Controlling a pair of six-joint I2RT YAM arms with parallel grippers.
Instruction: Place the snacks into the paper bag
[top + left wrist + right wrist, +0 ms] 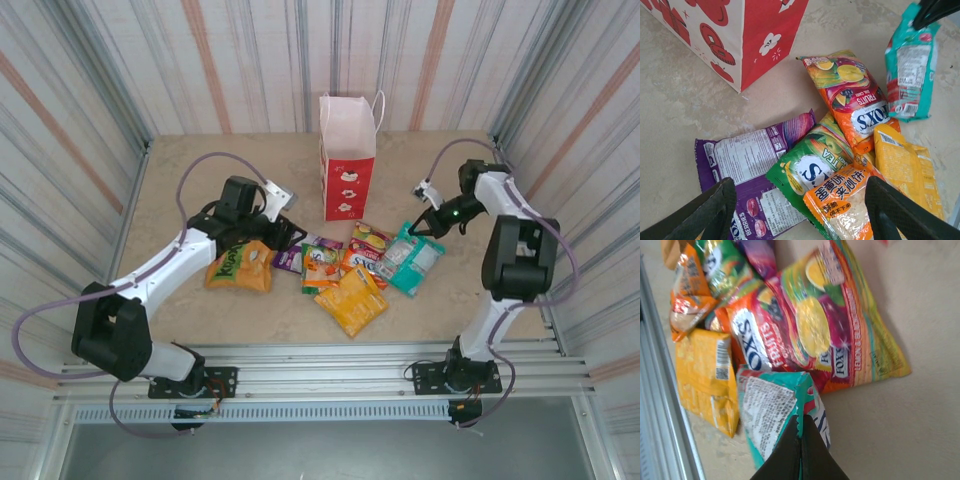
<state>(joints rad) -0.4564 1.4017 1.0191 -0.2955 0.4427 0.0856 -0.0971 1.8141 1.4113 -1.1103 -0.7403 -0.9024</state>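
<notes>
Right gripper [801, 440] sits at the bottom centre of its wrist view, both fingers pressed together on the serrated edge of the teal packet [767, 410]. From above, it is right of centre, with the packet trailing down and left from it.

Left gripper [800, 189] is spread wide and holds nothing. Its fingers [707, 215] fill the lower corners of the left wrist view, the left one over the purple packet [747, 165], with the green packet [810, 160] between them. Right of those lie the red-orange FOX'S packet [852, 97], a small orange packet with Chinese print [840, 200] and a yellow packet [907, 172], all overlapping in one heap.

An orange-yellow packet [240, 268] lies left of the heap, at left of centre in the top view. The paper bag [348, 150] stands upright at upper centre of the top view on the tan table [200, 180], beyond the heap and apart from it.
</notes>
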